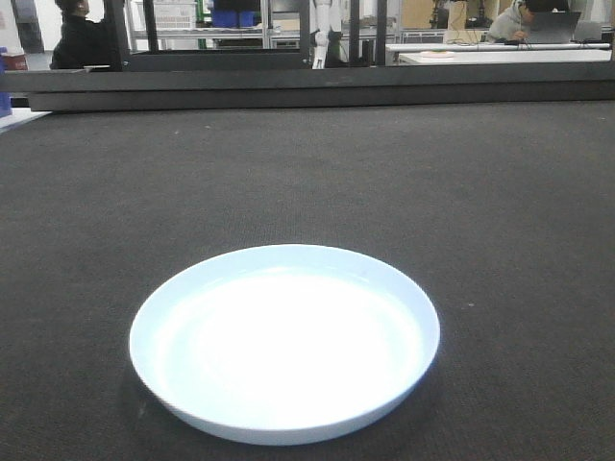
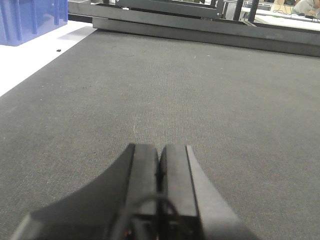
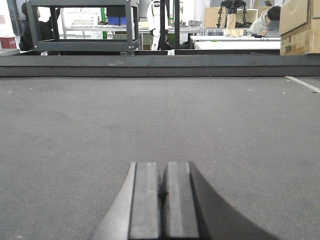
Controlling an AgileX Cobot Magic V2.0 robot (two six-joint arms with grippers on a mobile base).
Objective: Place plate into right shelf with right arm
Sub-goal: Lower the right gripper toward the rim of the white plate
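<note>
A dark grey mat covers the whole work surface and runs back to a low black rail at 12 o'clock. Beyond that rail, at 11 o'clock in the right wrist view, stands a black open shelf frame. The plate, pale blue-white and shallow, lies flat and right way up on the mat at 6 o'clock in the front view, well short of the rail and touched by neither gripper.

In the left wrist view a blue crate sits at 10 o'clock on a white tabletop that borders the mat. Cardboard boxes are stacked at 2 o'clock in the right wrist view.

Both arms are held low, wrists nearly level and aimed at 12 o'clock across the mat. The left gripper is clenched, its two dark fingers pressed together on nothing. The right gripper is likewise closed tight and empty, held well above the mat.
</note>
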